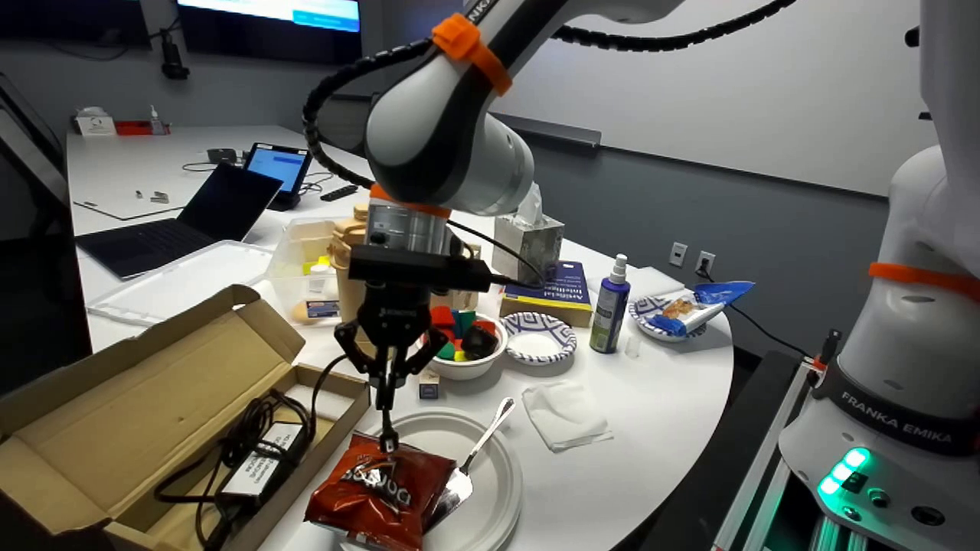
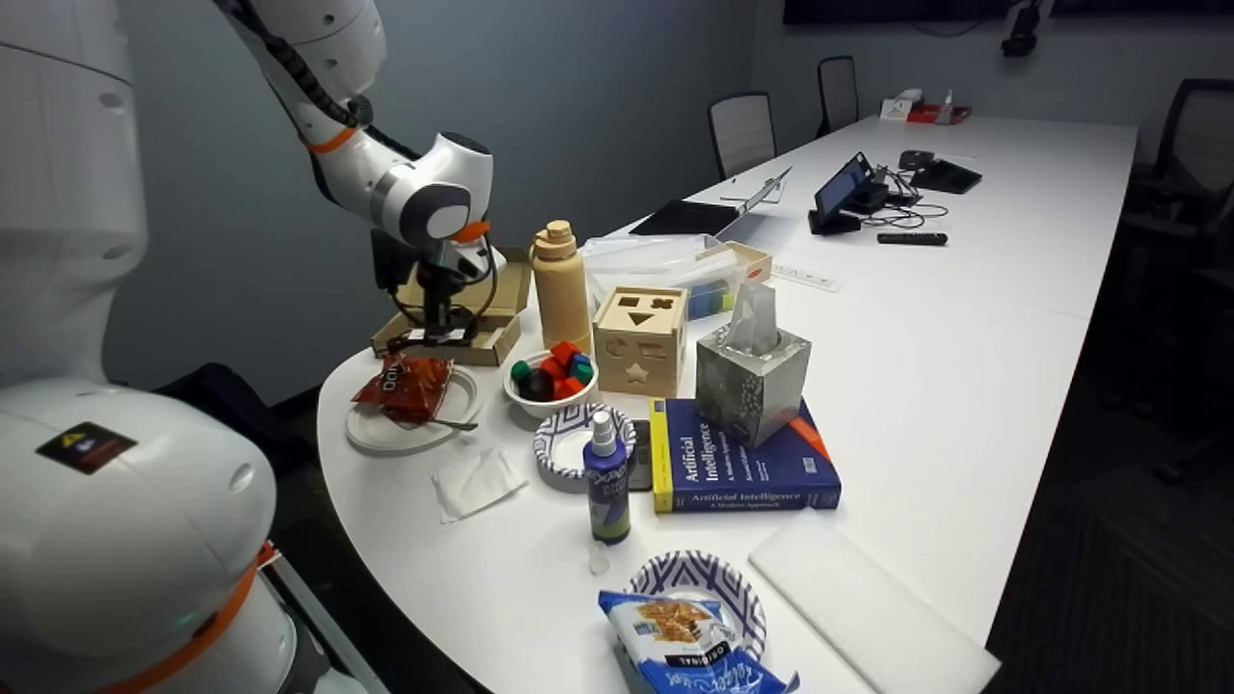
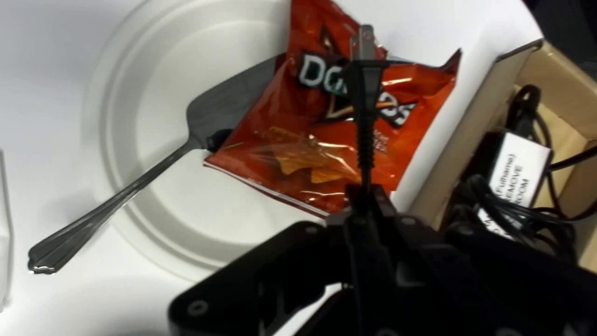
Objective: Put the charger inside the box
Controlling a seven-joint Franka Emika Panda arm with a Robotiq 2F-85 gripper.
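The pincer [image 1: 386,394] is pressed together on the cord [image 3: 366,168] of the charger [image 1: 264,463], pinching it just behind the plug [image 3: 366,88], which hangs prongs down over a red Doritos bag [image 3: 322,144]; I cannot tell whether the prongs touch the bag. The charger's power brick [image 3: 517,172], its white label facing up, lies inside the cardboard box [image 3: 480,121] among loose loops of cord, and one length arcs up out of the box towards the pincer. The hinged lid [image 1: 176,405] stands open.

Beside the box, the bag rests on a white plate [image 3: 161,93], overlapping a metal cake server [image 3: 224,105]. Near the plate, in both exterior views, a white bowl [image 1: 459,371] of coloured blocks [image 1: 459,325] stands on the tabletop [image 1: 643,428].
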